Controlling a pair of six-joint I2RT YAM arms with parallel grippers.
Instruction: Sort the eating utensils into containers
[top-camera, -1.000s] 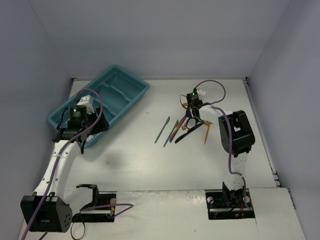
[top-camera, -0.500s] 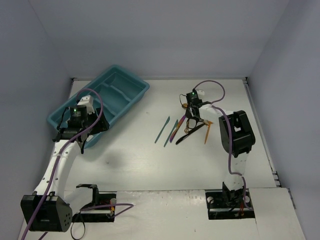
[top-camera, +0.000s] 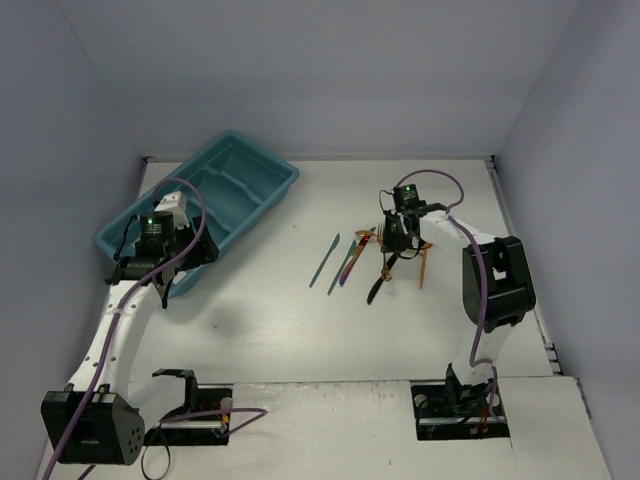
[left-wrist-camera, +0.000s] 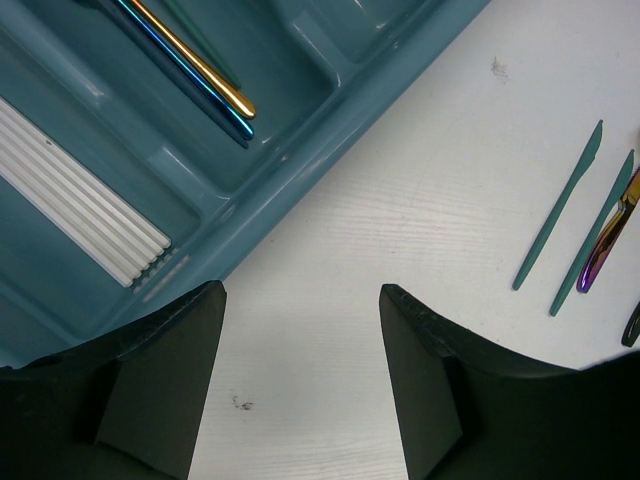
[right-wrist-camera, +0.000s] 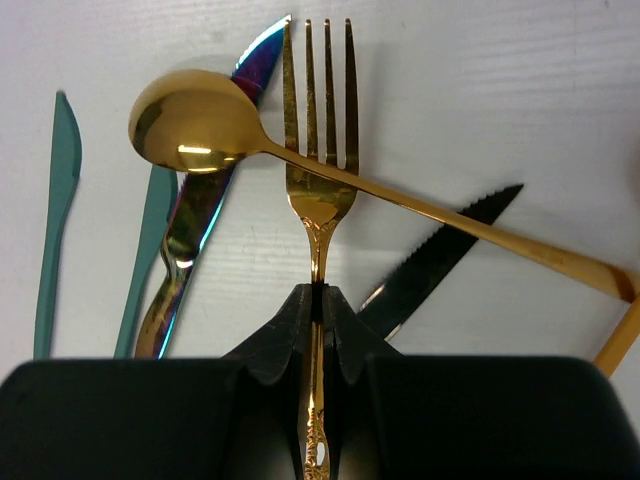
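My right gripper (right-wrist-camera: 320, 292) is shut on the handle of a gold fork (right-wrist-camera: 320, 150), its tines pointing away from me. A gold spoon (right-wrist-camera: 190, 125) lies across the fork's neck. Beside them on the table are an iridescent purple knife (right-wrist-camera: 200, 210), two teal utensils (right-wrist-camera: 55, 220) (right-wrist-camera: 145, 250) and a black serrated knife (right-wrist-camera: 440, 255). In the top view this cluster lies right of centre, around the right gripper (top-camera: 397, 242). The teal tray (top-camera: 200, 210) sits at the back left, and a gold utensil (left-wrist-camera: 200, 65) and a blue one (left-wrist-camera: 190, 85) lie in one compartment. My left gripper (left-wrist-camera: 300, 330) is open over bare table beside the tray's rim (left-wrist-camera: 300, 150).
A row of white sticks lies in another tray compartment. Another gold utensil (top-camera: 424, 265) lies right of the cluster. Grey walls close the table in at the back and on both sides.
The right gripper has shut on the gold fork and shifted slightly right and nearer, its elbow swinging right. The black knife has turned more upright. The left arm has not moved.
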